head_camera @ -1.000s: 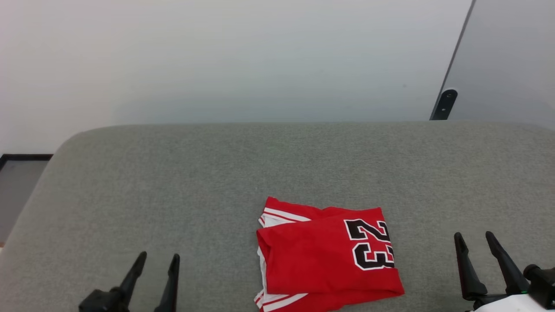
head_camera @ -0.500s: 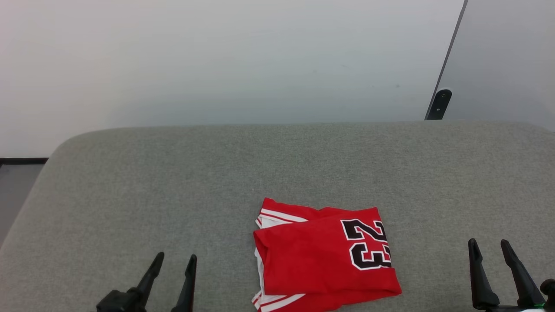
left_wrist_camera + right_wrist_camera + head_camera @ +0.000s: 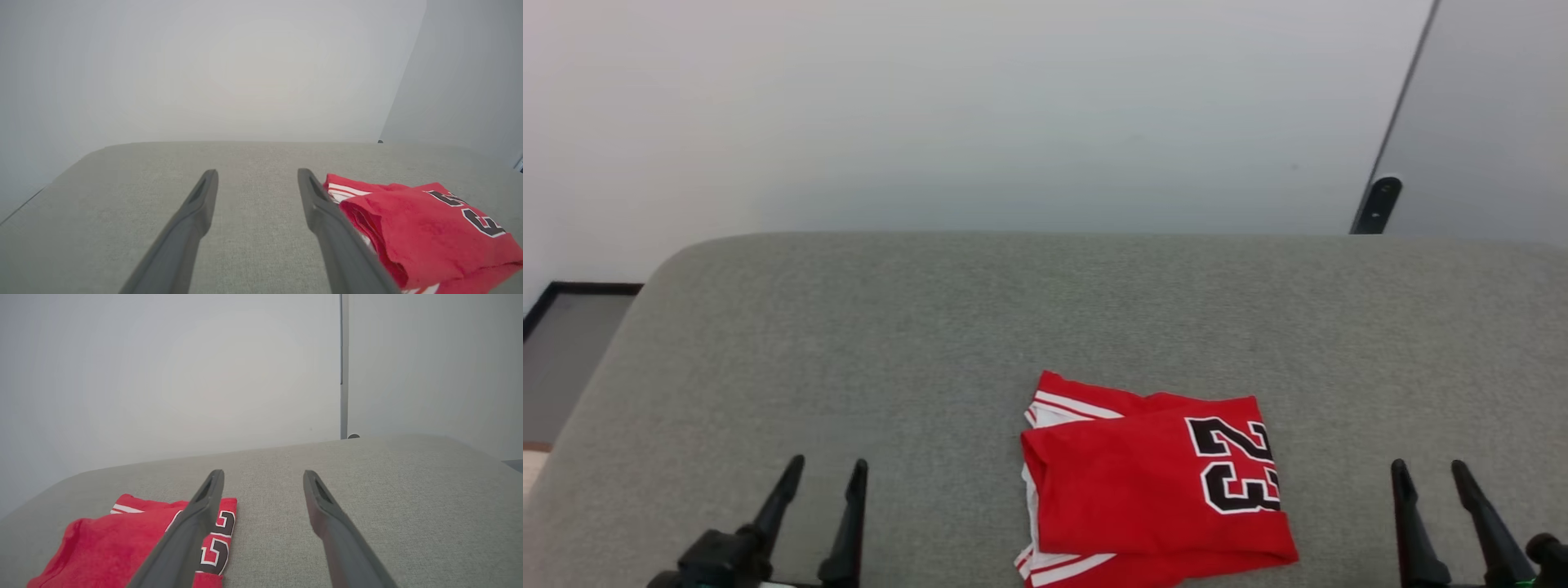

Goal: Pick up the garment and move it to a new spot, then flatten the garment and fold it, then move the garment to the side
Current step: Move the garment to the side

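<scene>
Right gripper (image 3: 1428,467), fingers spread and empty, is the nearer one. The garment (image 3: 1156,482) lies folded on the desk (image 3: 849,327), near its front edge and to that gripper's left. The left gripper (image 3: 827,465), also spread and empty, stands farther off on the other side. The packet's long axis runs left-right, with the striped-trim end facing left and the numbered end right.

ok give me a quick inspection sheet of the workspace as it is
surface: grey fabric cushion, smooth
job's things: garment, red, folded, number 23 on top, lying between the two grippers
clutter: nothing seen
grippers: left gripper open, holding nothing; right gripper open, holding nothing; both apart from the garment
cables: nothing seen
surroundings: pale wall behind; dark fitting at far right
</scene>
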